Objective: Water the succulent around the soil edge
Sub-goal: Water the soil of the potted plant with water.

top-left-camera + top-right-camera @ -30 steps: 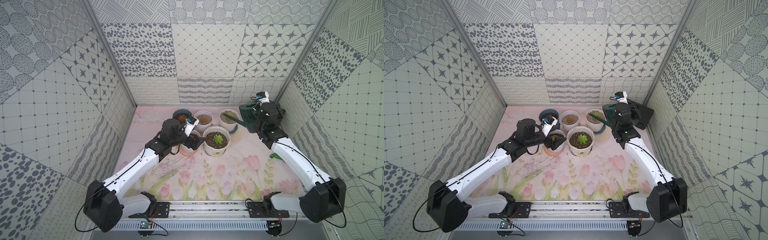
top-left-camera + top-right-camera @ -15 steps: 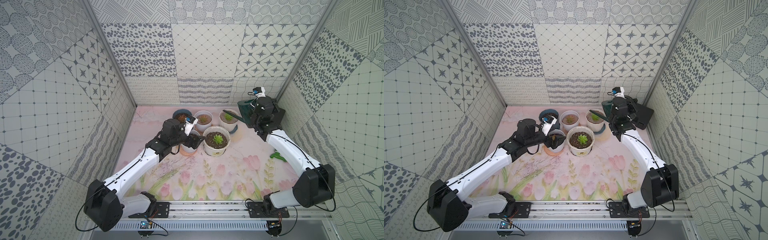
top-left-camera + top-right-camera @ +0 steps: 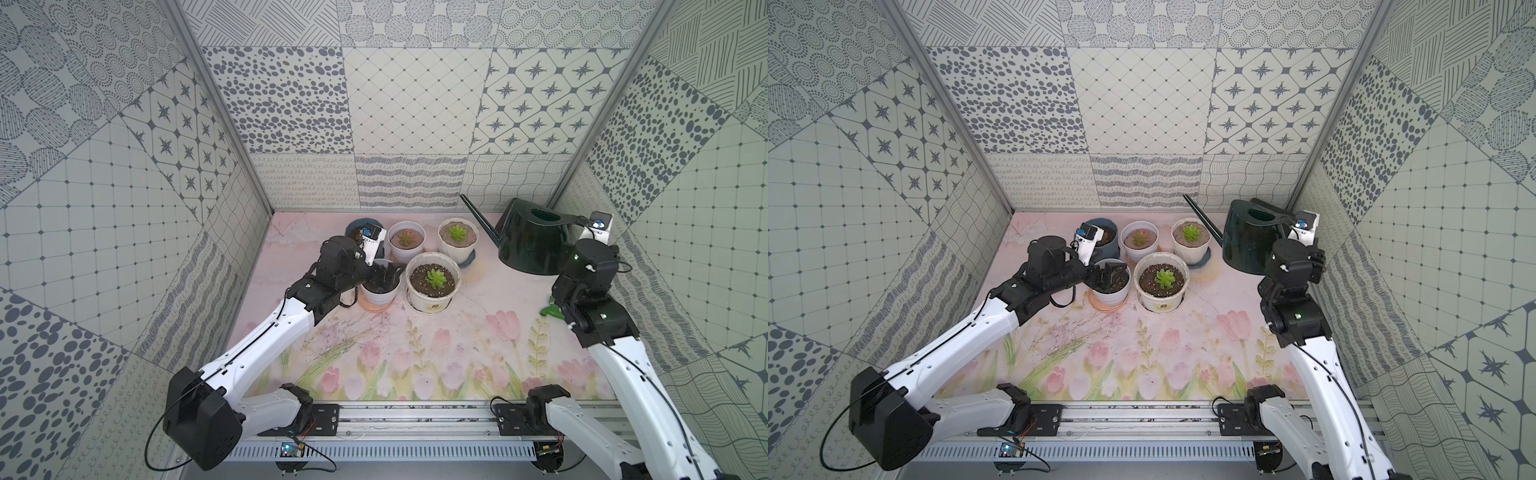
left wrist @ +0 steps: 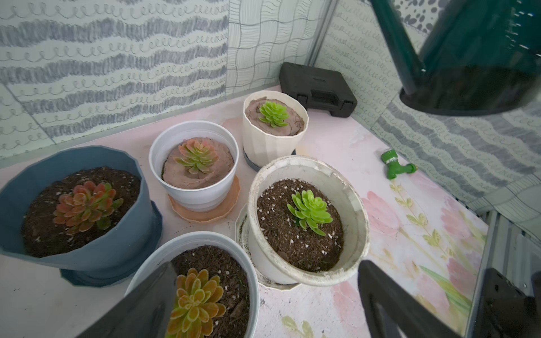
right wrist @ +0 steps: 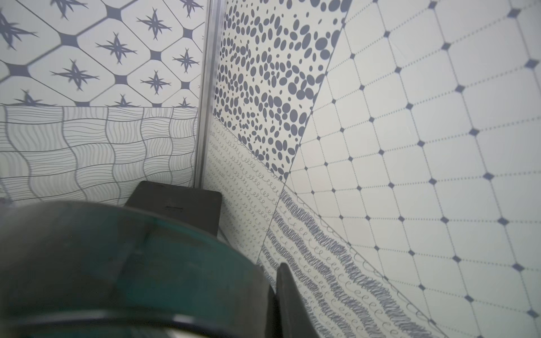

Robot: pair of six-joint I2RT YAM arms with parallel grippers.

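My right gripper (image 3: 577, 225) (image 5: 273, 281) is shut on the handle of the dark green watering can (image 3: 532, 241) (image 3: 1246, 237). The can hangs roughly upright near the back right corner, and its spout (image 3: 478, 216) points up and left, clear of the pots. A green succulent (image 3: 435, 277) (image 4: 310, 209) grows in dark soil in the big cream pot (image 3: 432, 305). My left gripper (image 3: 384, 276) (image 4: 265, 275) stands open, holding nothing, over a small white pot (image 3: 380, 293) with an orange succulent (image 4: 196, 298).
Behind stand a ribbed cream pot (image 3: 457, 249) with a green succulent, a white pot (image 3: 406, 249) with a pinkish one and a blue pot (image 4: 87, 257). A black case (image 4: 317, 89) lies in the back right corner. A green hose nozzle (image 4: 395, 165) lies by the right wall.
The right arm has pulled the watering can back from above the pots toward the back right corner and tipped it upright. The left arm has moved only a little.
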